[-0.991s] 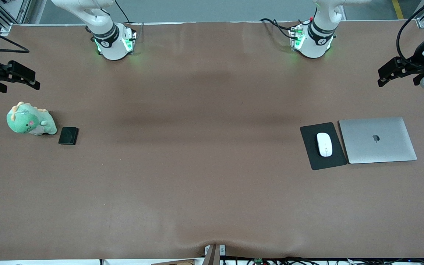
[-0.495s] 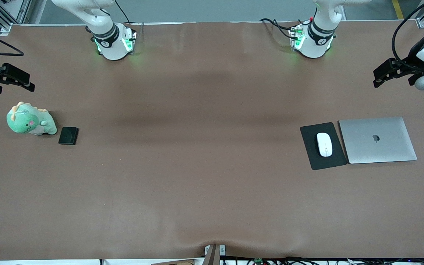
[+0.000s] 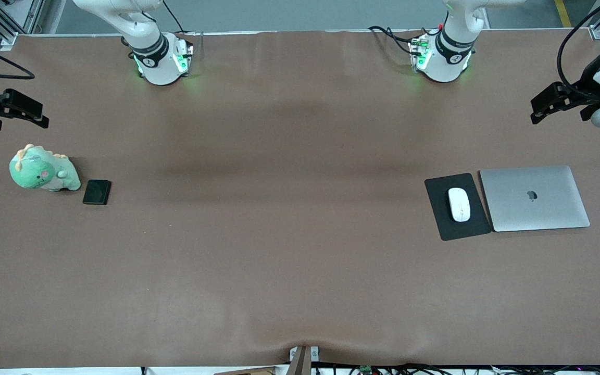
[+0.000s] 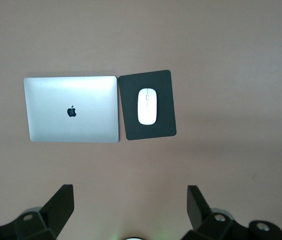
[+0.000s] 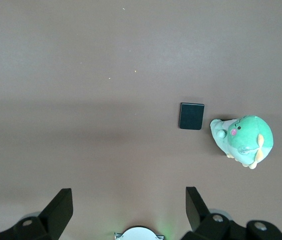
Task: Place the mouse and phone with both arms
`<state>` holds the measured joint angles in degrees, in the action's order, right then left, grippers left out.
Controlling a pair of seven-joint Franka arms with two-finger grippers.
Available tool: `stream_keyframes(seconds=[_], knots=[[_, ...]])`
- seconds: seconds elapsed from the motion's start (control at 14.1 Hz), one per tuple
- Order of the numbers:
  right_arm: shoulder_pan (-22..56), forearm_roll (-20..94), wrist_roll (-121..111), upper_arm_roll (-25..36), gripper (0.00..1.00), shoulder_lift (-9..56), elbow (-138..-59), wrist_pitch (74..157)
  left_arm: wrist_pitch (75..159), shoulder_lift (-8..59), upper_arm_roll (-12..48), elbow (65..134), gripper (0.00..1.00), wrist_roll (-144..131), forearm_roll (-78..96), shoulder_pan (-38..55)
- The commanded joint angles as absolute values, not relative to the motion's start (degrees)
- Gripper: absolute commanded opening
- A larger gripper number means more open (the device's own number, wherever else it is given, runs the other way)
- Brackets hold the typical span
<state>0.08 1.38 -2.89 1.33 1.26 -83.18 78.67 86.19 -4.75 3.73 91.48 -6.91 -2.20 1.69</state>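
Two grippers hang in the air at the two ends of the brown table (image 3: 289, 250), each with its jaws spread wide and nothing between them. The left gripper (image 3: 542, 107) is up over the table surface at the left arm's end, and its wrist view looks down on the white mouse (image 3: 459, 204), which lies on a matte black mouse pad (image 3: 443, 224). Just beside that pad, touching or nearly touching its edge, lies a closed silver laptop (image 3: 534, 198), set toward the left arm's end of the table. The right gripper (image 3: 29, 112) is up over the table surface at the right arm's end, near the table's edge. The glossy black phone (image 3: 97, 191) lies flat on the table at that end, just beside a green plush dinosaur (image 3: 42, 169), apart from it by a narrow gap. The mouse and the phone lie well apart, with a long stretch of tabletop between them.
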Motion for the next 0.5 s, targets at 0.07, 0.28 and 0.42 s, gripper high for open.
stream_keyframes(seconds=[0.07, 0.28, 0.42], knots=[[-0.3, 0.4, -2.5, 1.0, 1.0, 0.6, -83.5, 78.6, 85.5, -4.1, 3.5, 89.8, 1.0, -7.4, -1.4, 1.6], [-0.4, 0.3, -2.5, 1.1, 1.0, 0.6, -83.4, 78.6, 85.3, -4.2, 3.4, 89.7, 1.0, -7.4, -1.4, 1.5], [-0.3, 0.4, -2.5, 1.0, 1.0, 0.8, -83.3, 78.7, 85.1, -4.2, 3.4, 89.7, 1.0, -7.2, -1.4, 1.5]])
